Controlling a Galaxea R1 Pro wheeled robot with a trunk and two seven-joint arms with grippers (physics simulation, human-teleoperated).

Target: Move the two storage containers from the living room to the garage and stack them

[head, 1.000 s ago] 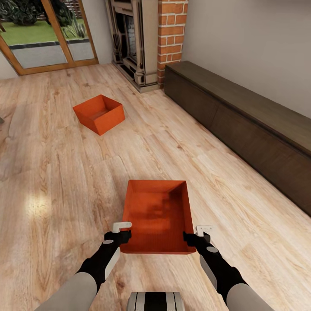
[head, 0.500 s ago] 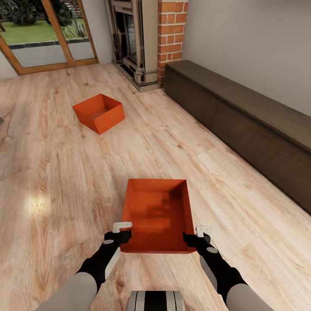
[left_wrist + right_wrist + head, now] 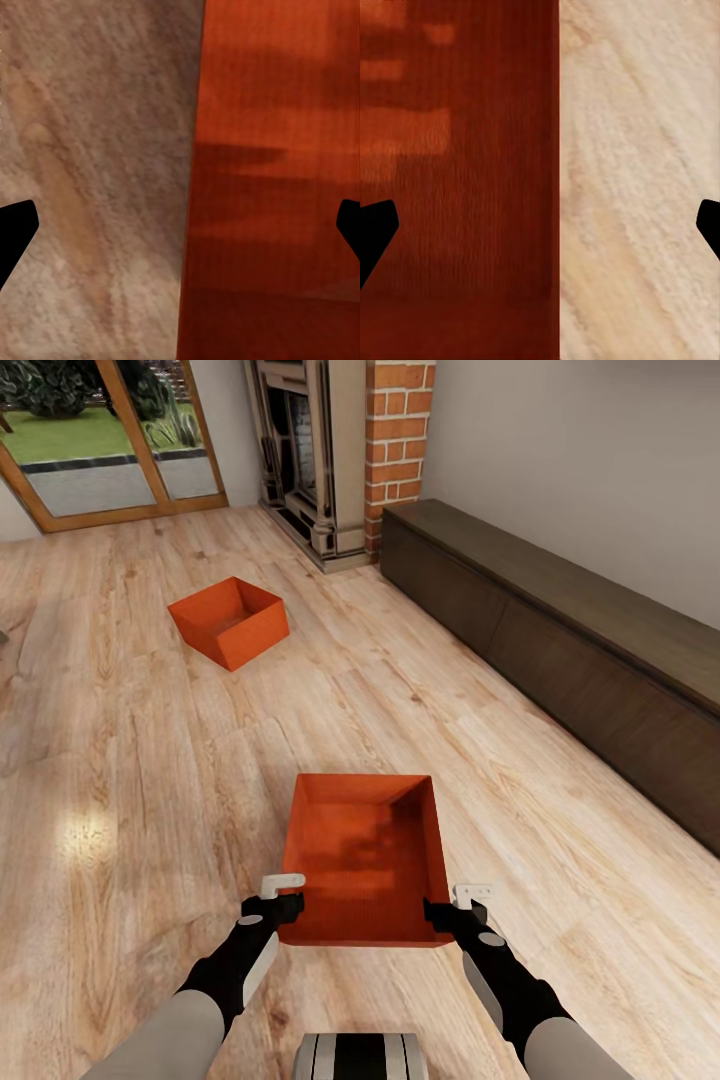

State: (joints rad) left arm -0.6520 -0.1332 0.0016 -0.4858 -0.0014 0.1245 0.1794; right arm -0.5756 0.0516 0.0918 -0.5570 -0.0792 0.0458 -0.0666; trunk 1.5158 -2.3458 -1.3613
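Note:
One orange-red storage container (image 3: 365,857) sits on the light wood living-room floor just in front of me. My left gripper (image 3: 284,897) is at its near left corner and my right gripper (image 3: 456,901) at its near right corner. In the left wrist view the left gripper (image 3: 180,232) is open, its fingers wide apart with the container's side wall (image 3: 262,187) between them. The right gripper (image 3: 540,232) is open too and straddles the opposite wall (image 3: 457,187) the same way. The other storage container (image 3: 229,622) stands farther off to the left, towards the glass doors.
A long dark wood cabinet (image 3: 560,620) runs along the right wall. The brick-and-stone fireplace (image 3: 330,460) stands at the back, with wood-framed glass doors (image 3: 100,450) to its left. My base (image 3: 360,1057) shows at the bottom edge. Open plank floor lies between the two containers.

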